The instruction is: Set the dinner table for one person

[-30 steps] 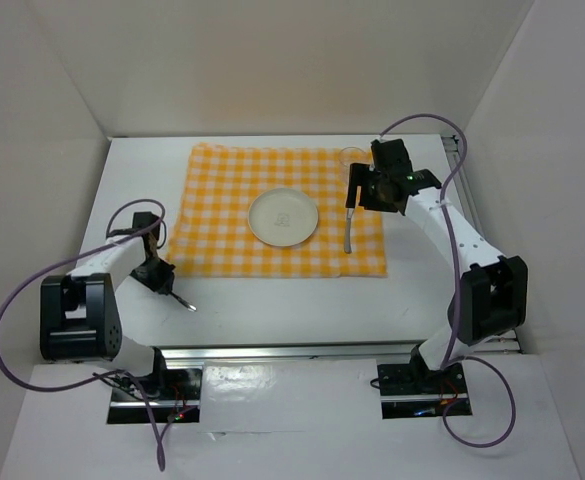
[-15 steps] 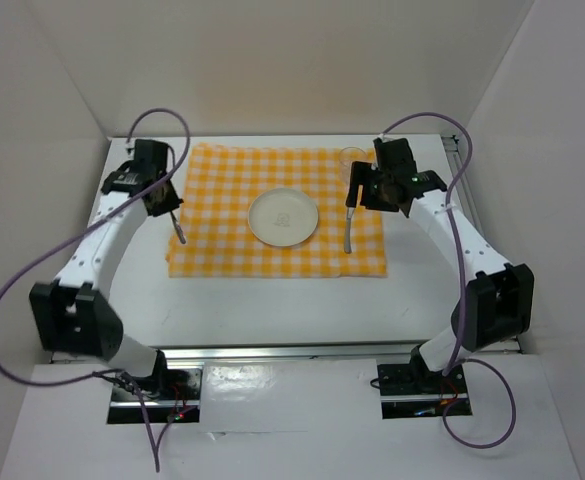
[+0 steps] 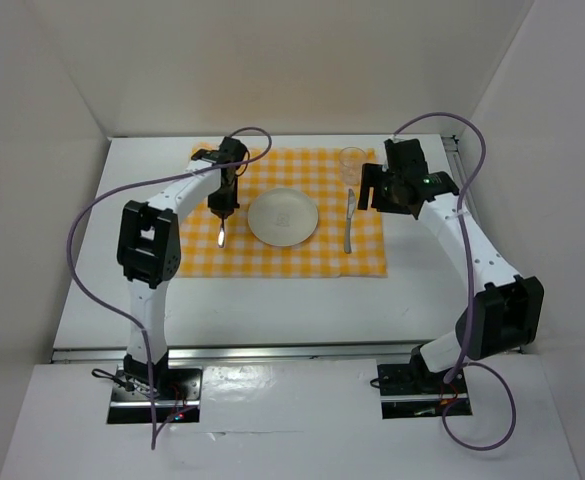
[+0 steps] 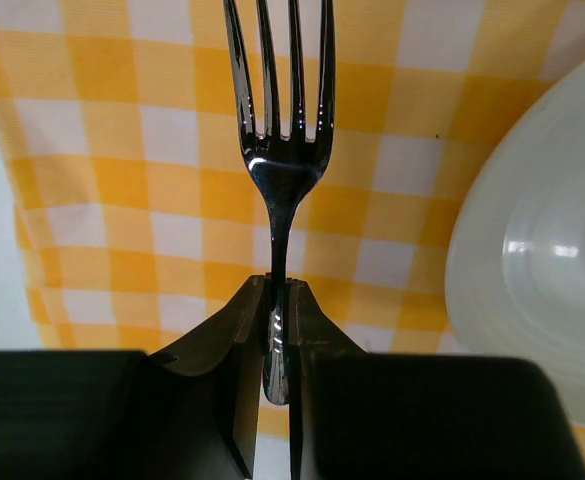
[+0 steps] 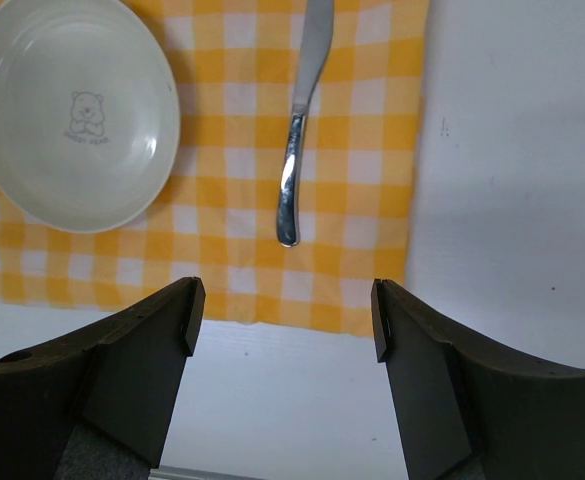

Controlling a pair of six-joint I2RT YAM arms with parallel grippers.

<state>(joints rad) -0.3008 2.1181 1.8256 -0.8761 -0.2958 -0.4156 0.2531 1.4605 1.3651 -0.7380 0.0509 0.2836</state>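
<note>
The left gripper (image 4: 280, 292) is pinched tight on the thin handle of a shiny silver metal fork (image 4: 277, 150), and the fork's points stick out away from the fingers. The fork hangs over the left part of the yellow-and-white checked cloth (image 3: 207, 255). I cannot tell if it touches the cloth yet. Just to its right sits the round white plate (image 3: 283, 217) with a little bear drawn in it. The fork and the plate are close but apart. From above, the fork looks to run from near to far, the same way as the silver metal knife (image 5: 297, 150) that lies flat on the cloth on the other side of the plate. So the spot for the fork is right under it, and I think the left arm only needs to go down and let go. The right gripper (image 5: 284, 315) is open wide and holds nothing. It hovers near the knife's blade end, beside the clear drinking glass (image 3: 352, 160). All of this rests on the big white dinner table (image 3: 272, 300).
</note>
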